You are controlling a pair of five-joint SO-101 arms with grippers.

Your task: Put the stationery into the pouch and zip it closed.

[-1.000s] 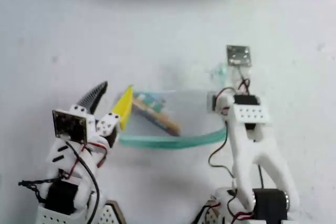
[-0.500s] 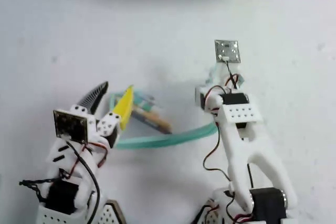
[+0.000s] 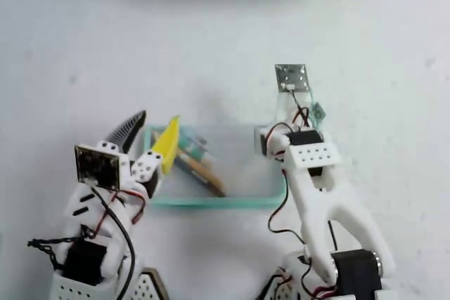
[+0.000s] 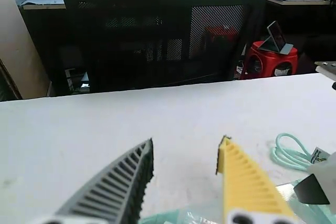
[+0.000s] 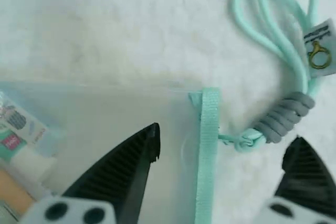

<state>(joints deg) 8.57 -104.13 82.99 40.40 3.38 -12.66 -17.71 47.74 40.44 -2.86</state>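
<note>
**Two arms flank one clear pouch on the white counter**

One clear pouch (image 3: 232, 202) with a teal border lies flat on the counter (image 3: 211, 40) between the two arms. At least two pieces of stationery show through its wall: a tan stick (image 3: 205, 172) lying at a slant, and a teal-and-white labelled piece (image 3: 194, 141) just beside it. Both sit toward the end nearest the left arm (image 3: 98, 201).

The left jaws stand apart and hold nothing. In the high view the yellow finger (image 3: 167, 142) lies over that end of the pouch and hides part of the stationery, while the black finger (image 3: 126, 128) points past the pouch's corner.

The right arm (image 3: 316, 173) covers the pouch's other end in the high view. In the right wrist view its jaws are also apart. One black finger (image 5: 126, 166) is over the clear wall, the other (image 5: 299, 171) is over bare counter. The teal end seam (image 5: 207, 145) and a grey wrap (image 5: 286, 114) lie between them. One looped teal cord (image 5: 273, 40) runs from that wrap and carries a small tag (image 5: 317, 43).

Whether the zip is shut cannot be told.

Beyond the counter stand one black mesh chair (image 4: 168, 35) and one red stool (image 4: 268, 59).
</note>
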